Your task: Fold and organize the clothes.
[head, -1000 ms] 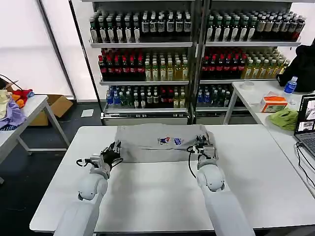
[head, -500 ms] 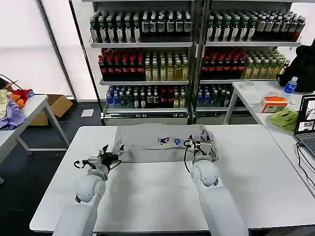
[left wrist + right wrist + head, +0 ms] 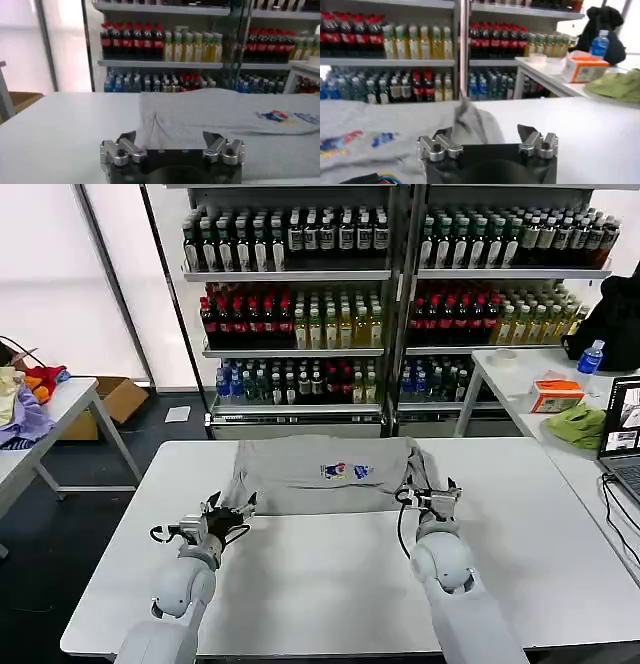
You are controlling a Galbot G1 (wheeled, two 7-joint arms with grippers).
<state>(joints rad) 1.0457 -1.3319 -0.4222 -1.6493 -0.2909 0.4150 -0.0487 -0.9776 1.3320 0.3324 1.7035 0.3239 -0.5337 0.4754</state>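
**Grippers withdrawn from the folded shirt**

Status: the grey shirt (image 3: pixel 322 474) lies flat on the far half of the white table (image 3: pixel 330 584), folded into a wide band with its multicoloured chest print (image 3: pixel 346 471) facing up. One second ago both grippers were at the shirt's near edge. Both are now pulled back toward the robot, and the right one has moved outward.

Left gripper (image 3: pixel 232 511): positioned just off the shirt's near-left corner, fingers spread, holding nothing. The left wrist view confirms empty jaws with the grey fabric visible between them.

Right gripper (image 3: pixel 436 495): positioned just off the shirt's near-right corner, beside the bunched right sleeve (image 3: pixel 417 464), jaws spread and empty.

Interpretation: the release indicates one fold is complete. The near hem sits about where it did before, and the shirt's outline appears much the same. The bunched right sleeve probably requires tucking or smoothing before the next fold. Further folds remain.
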